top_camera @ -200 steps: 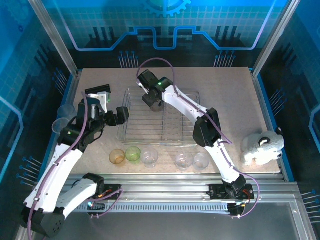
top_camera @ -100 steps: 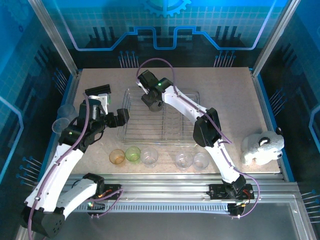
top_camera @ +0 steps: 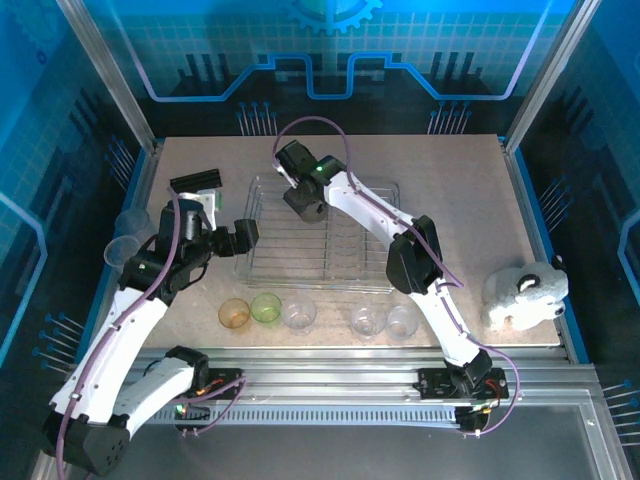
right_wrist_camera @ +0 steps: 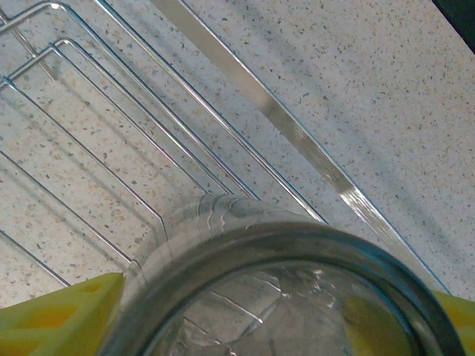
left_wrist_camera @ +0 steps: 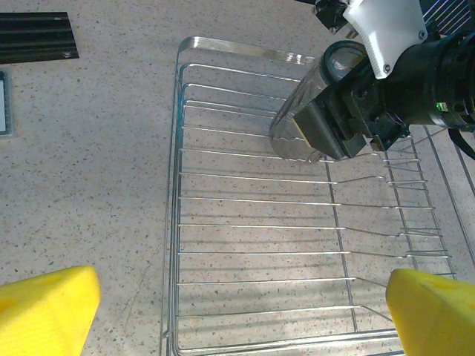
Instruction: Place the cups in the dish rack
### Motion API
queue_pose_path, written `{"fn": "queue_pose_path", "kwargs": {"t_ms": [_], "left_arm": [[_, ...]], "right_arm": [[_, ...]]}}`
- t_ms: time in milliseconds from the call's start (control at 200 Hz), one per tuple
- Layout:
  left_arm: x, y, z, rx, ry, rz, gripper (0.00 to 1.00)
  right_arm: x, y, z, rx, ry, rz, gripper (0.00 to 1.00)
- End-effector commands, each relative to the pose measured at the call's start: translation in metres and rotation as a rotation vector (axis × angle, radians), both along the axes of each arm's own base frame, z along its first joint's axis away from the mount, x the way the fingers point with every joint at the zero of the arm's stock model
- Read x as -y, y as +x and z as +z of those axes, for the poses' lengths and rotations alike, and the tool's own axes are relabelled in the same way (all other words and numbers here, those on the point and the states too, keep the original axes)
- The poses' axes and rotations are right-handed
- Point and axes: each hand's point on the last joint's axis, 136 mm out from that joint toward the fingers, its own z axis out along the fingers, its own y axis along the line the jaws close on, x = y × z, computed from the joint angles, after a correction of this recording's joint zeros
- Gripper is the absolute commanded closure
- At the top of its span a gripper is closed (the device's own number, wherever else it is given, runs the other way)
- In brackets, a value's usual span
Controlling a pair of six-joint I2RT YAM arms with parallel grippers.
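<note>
A smoky grey cup stands tilted in the back left part of the silver wire dish rack, its base on the wires. My right gripper is opening around it, a yellow fingertip against each side. In the left wrist view the cup leans against a dark pad. My left gripper hangs open over the rack's left edge, nothing between its yellow fingertips. An orange cup, a green cup and three clear cups stand in a row before the rack.
Two clear cups sit at the table's far left edge. A plush toy lies at the right edge. A black ridged bar lies left of the rack.
</note>
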Motion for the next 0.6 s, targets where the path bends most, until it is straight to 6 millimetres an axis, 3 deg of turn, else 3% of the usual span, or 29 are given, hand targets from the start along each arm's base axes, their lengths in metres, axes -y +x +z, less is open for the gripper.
{"fn": "queue_pose_path", "kwargs": {"t_ms": [0,125,310,555,565,595], "left_arm": [[0.0,-0.001,-0.002,0.004,0.001,-0.003,0.01],[0.0,0.0,-0.001,0.004,0.003,-0.002,0.01],[-0.002,-0.001,-0.003,-0.003,0.01,0.008,0.0],[-0.011,0.0,-0.004,-0.019,0.033,0.058,0.01],[-0.011,0.0,-0.004,-0.018,0.032,0.06,0.01],[-0.013,0.0,-0.004,-0.022,0.039,0.069,0.0]], "right_arm": [[0.031,0.007,-0.002,0.005,-0.1,-0.036,0.2],[0.032,0.006,0.001,0.006,-0.098,-0.041,0.08],[0.028,0.003,0.011,0.008,-0.048,-0.041,0.0],[0.018,-0.002,0.026,-0.004,0.039,-0.036,0.0],[0.018,-0.003,0.038,0.01,0.055,-0.035,0.0],[0.017,-0.004,0.045,0.015,0.074,-0.036,0.0]]}}
